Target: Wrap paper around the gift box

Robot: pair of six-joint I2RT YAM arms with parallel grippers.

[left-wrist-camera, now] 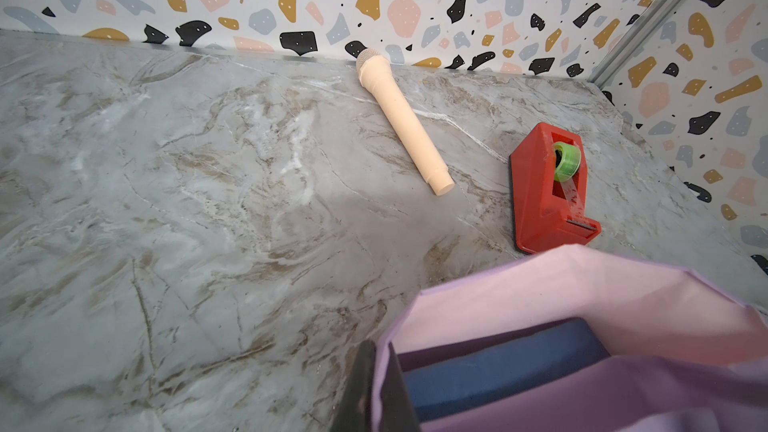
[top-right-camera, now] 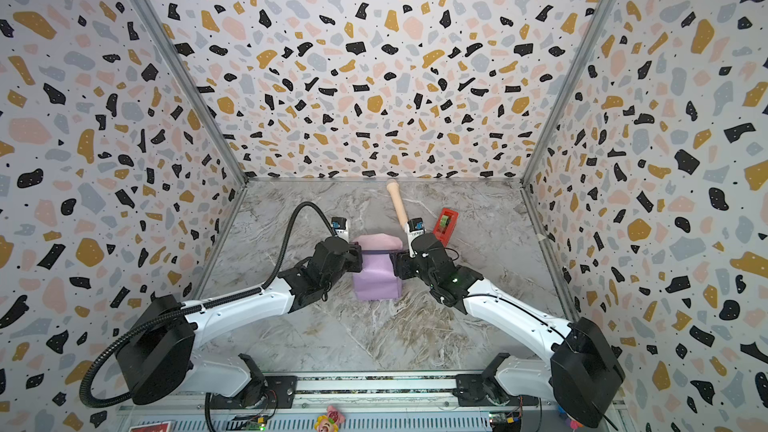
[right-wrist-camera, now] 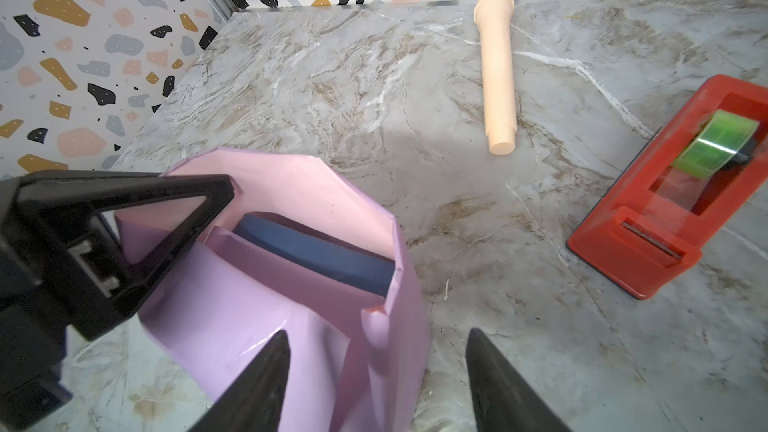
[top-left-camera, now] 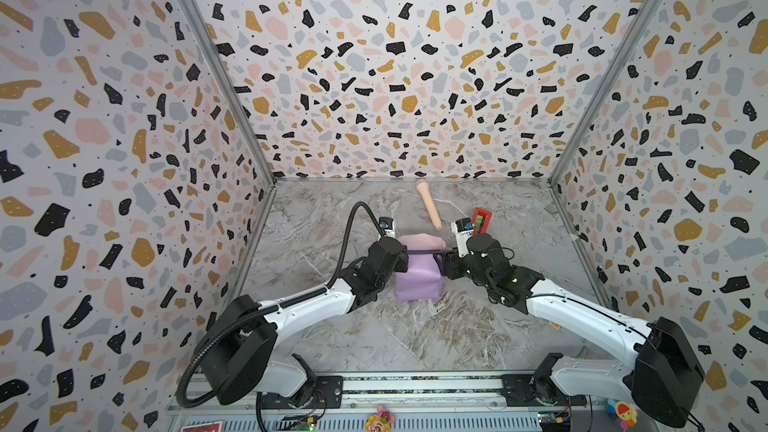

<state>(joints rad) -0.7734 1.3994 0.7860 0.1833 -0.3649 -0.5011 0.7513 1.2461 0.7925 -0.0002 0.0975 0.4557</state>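
The grey marble table (top-left-camera: 415,338) carries all items. At its centre, between the two arms, the paper (top-left-camera: 417,280) stands folded up around the gift box (right-wrist-camera: 316,251). The lilac face is outward, and the pink inner face shows on the far flap, which rises above the box. Only the navy upper edge of the box is visible, in the open top of the wrap; the rest is covered. The left gripper (left-wrist-camera: 378,384) is at the left side of the wrap with its jaws pressed together, pinching the edge of the paper. The right gripper (right-wrist-camera: 376,351) is at the right side with its jaws spread; the upper side edge of the paper lies in the gap, ungripped. A red tape dispenser (left-wrist-camera: 548,193) sits on the table behind and right of the wrap. A beige toy microphone (left-wrist-camera: 401,118) lies beside the dispenser, its head near the back wall.
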